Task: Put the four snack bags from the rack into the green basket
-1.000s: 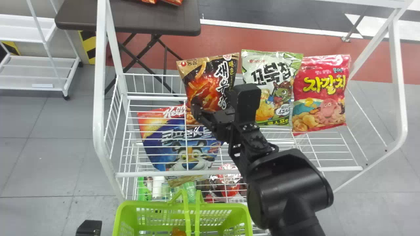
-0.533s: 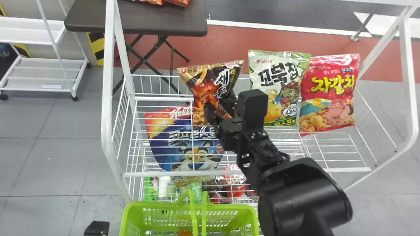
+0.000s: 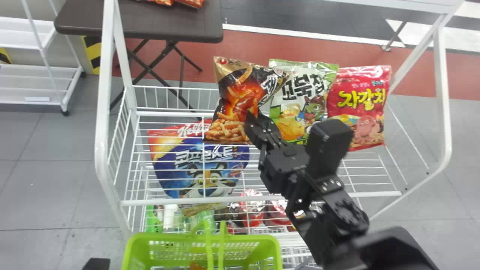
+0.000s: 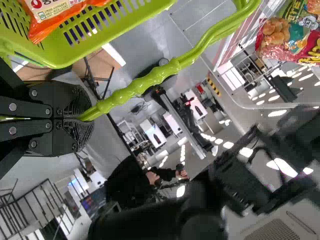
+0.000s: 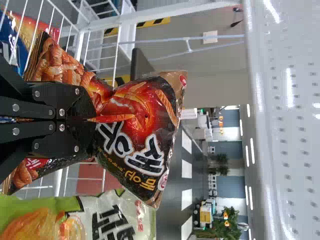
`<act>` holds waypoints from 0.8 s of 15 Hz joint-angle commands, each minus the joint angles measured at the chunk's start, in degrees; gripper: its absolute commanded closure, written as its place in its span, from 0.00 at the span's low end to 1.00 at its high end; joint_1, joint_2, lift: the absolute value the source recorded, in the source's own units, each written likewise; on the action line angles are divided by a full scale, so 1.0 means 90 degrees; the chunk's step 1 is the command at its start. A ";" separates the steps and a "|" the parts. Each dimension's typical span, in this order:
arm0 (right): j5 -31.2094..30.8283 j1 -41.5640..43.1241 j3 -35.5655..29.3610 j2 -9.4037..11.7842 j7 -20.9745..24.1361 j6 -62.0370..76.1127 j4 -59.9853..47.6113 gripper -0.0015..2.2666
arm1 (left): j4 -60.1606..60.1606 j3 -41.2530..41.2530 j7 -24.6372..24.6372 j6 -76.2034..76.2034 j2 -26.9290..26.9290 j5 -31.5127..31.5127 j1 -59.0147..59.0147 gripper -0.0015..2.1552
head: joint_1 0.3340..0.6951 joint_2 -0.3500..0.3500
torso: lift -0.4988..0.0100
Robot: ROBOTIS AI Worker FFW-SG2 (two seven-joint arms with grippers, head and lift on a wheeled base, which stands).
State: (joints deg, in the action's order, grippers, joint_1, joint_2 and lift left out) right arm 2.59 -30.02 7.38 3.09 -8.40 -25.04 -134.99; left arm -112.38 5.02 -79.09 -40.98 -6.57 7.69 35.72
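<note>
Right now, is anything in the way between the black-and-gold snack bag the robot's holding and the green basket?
Yes. The rack's white front rail crosses between the black-and-gold snack bag and the green basket. The raised green handles, held by the left gripper, also cross over its opening and might catch the bag.

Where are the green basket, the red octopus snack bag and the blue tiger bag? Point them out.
Green basket (image 3: pixel 168 237): head view, far rim.
Red octopus snack bag (image 3: pixel 364 126): head view, octopus.
Blue tiger bag (image 3: pixel 213 180): head view, tiger's face.

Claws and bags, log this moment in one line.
right claw: shut on black bag; left claw: shut on basket handle; green bag, red bag: on rack; orange bag: in basket
</note>
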 commanded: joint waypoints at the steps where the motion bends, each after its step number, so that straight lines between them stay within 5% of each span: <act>1: 0.0679 -0.0814 -0.0527 0.0106 -0.0131 -0.0651 -0.0792 0.98 | -0.0024 -0.0099 0.0008 -0.0013 0.0036 0.0015 0.0026 0.94 | 1.00 0.16 | 0.97; 6: 0.1275 -0.1937 -0.1309 0.0155 -0.0786 -0.1940 -0.1475 0.98 | -0.0033 -0.0157 0.0174 0.0046 0.0095 0.0063 0.0074 0.94 | 1.00 0.00 | 0.97; 12: 0.1304 -0.2455 -0.1670 0.0164 -0.1313 -0.4284 -0.1739 0.98 | -0.0033 -0.0245 0.0213 0.0202 0.0202 0.0054 0.0153 0.94 | 1.00 0.00 | 0.97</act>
State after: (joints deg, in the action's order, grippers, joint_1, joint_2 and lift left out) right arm 14.31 -51.93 -7.12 4.58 -19.90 -59.03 -151.30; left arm -112.76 2.85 -77.22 -39.36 -4.74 8.17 37.08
